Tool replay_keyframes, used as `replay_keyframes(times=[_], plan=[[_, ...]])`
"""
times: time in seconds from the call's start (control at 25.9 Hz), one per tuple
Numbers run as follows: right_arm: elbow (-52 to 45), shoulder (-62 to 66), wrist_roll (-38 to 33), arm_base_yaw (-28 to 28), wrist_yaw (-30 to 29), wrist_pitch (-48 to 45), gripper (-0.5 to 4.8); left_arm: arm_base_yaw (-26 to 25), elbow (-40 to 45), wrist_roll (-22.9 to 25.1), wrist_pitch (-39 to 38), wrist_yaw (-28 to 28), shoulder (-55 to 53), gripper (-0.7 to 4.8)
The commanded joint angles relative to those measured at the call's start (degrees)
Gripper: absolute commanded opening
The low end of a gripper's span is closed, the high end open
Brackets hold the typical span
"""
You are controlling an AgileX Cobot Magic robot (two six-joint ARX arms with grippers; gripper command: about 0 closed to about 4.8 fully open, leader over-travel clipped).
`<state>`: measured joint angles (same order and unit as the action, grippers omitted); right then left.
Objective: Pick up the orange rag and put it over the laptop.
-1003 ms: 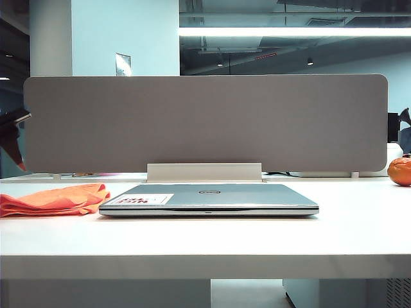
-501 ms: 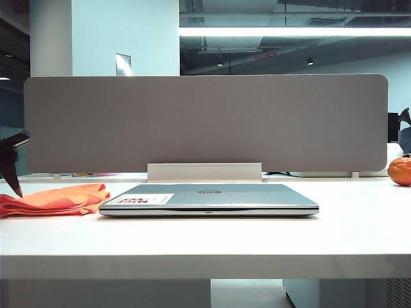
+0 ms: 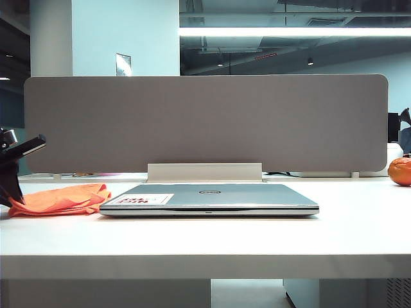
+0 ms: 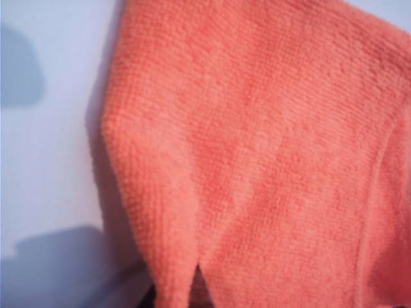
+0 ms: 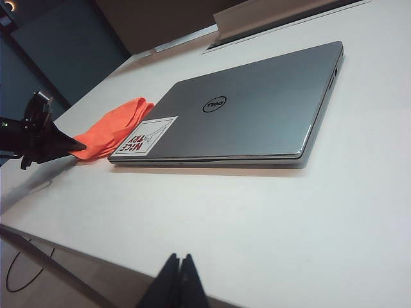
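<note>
My left gripper (image 3: 11, 200) pinches the soft orange rag (image 3: 61, 199) on the white table (image 3: 205, 240); lifting and draping over the closed silver-grey laptop (image 3: 209, 197) remain. My right gripper (image 5: 179, 276) idles, jaws together.

Table (image 3: 257, 244): white and flat, running across in front of me.
Divider panel (image 3: 205, 122): wide, grey, rounded corners, upright along the far edge of the table.
Panel bracket (image 3: 204, 172): pale, at the panel's foot, in the middle.
Orange ball (image 3: 399, 171): round and glossy, far right, cut off by the edge.
Ceiling light (image 3: 295, 31): long bright strip overhead.
</note>
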<state>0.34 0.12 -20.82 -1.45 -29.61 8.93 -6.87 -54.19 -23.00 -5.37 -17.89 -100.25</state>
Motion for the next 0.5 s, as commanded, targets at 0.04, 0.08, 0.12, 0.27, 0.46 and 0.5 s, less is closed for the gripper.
replay_keyframes(times=[0.04,0.08,0.12,0.27,0.46,0.5], plan=[[-0.1,-0.1,-0.2,0.0,0.0,-0.7,-0.05,0.0,0.0,0.0,2.8,-2.7,0.2,-0.06],[-0.1,-0.1,-0.2,0.0,0.0,-0.7,-0.05,0.0,0.0,0.0,3.6,-4.2,0.2,-0.06],[-0.1,-0.1,-0.2,0.0,0.0,-0.7,-0.05,0.1,0.0,-0.2,5.6,-8.2,0.6,-0.06],[-0.1,-0.1,-0.2,0.0,0.0,-0.7,-0.05,0.2,-0.4,-5.4,10.1,-13.3,3.1,-0.06],[-0.1,-0.1,-0.2,0.0,0.0,-0.7,-0.05,2.4,-1.8,-10.3,18.6,-16.0,7.0,-0.06],[-0.1,-0.1,-0.2,0.0,0.0,-0.7,-0.05,4.2,-4.0,-10.5,18.4,-16.1,7.3,-0.06]])
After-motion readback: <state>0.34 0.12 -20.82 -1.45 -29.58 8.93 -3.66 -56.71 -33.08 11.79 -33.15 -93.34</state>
